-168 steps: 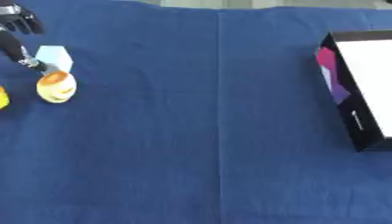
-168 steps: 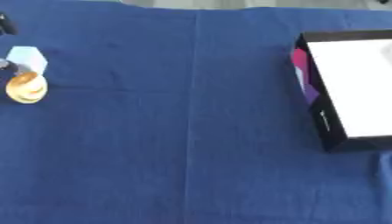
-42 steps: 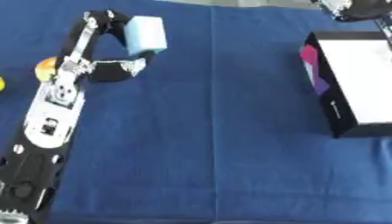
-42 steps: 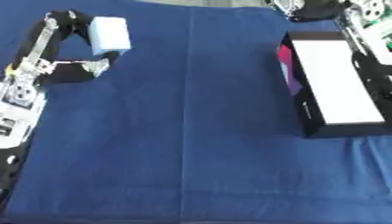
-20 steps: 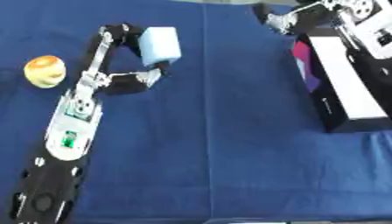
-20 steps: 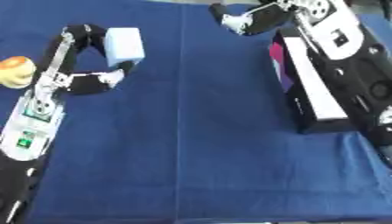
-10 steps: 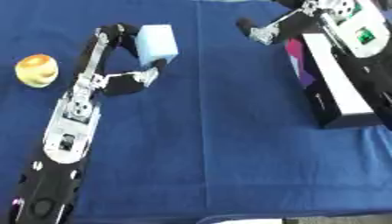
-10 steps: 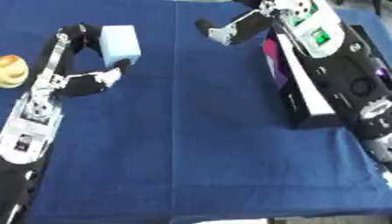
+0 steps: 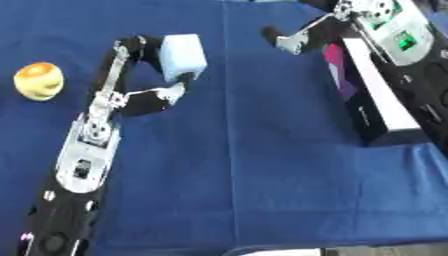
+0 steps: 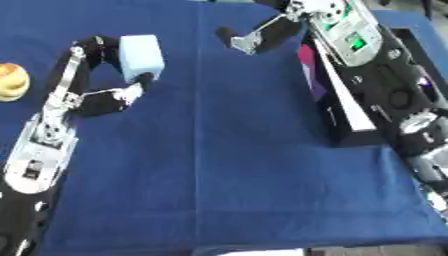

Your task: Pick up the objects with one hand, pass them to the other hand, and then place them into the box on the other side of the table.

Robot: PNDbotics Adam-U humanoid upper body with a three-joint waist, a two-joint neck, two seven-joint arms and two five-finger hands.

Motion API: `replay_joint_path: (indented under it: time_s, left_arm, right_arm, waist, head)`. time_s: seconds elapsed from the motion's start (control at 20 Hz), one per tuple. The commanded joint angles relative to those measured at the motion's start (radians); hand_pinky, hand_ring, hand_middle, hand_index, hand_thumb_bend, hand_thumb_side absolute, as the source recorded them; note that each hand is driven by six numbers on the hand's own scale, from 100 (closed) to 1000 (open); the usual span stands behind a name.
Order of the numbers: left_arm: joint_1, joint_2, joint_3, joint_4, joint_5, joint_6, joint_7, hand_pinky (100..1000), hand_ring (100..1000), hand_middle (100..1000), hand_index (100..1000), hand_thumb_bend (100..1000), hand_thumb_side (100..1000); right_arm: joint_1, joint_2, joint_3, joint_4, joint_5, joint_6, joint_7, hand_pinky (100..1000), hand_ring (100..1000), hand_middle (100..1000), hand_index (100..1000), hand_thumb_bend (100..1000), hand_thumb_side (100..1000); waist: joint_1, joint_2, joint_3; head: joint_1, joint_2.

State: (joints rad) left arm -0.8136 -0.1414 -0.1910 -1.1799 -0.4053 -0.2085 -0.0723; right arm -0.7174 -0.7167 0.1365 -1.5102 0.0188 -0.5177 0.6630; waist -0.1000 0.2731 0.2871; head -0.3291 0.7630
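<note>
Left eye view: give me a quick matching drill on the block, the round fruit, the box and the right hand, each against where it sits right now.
Things:
1. block
2. fruit
3. box
4. right hand

Places:
A. on the cloth at the table's right side, partly under the right arm
B. pinched in the left hand, off the cloth
C. lying alone on the cloth at the far left
D. in the air near the top middle, holding nothing

Pairs: 1-B, 2-C, 3-A, 4-D
</note>
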Motion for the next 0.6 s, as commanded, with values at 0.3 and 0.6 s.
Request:
replay_joint_path:
  time_s: [0.3, 0.6]
  left_arm:
    - [-0.010, -0.024, -0.020, -0.009, 0.005, -0.017, 0.003, 730, 450, 361, 546, 100, 203]
    - [-0.011, -0.033, -0.028, -0.022, 0.019, -0.019, 0.013, 730, 451, 361, 545, 100, 231]
  right_arm:
    - [-0.027, -0.010, -0.020, 0.004, 0.101, -0.074, 0.006, 907, 1000, 1000, 1000, 100, 199]
    - [-0.025, -0.007, -0.008, 0.015, 0.175, -0.081, -0.025, 913, 1000, 1000, 1000, 100, 208]
  waist:
    - [-0.015, -0.009, 0.010]
    - [-0.019, -0.007, 0.018]
  head:
    - [-0.006, -0.010]
    - [-0.015, -0.009]
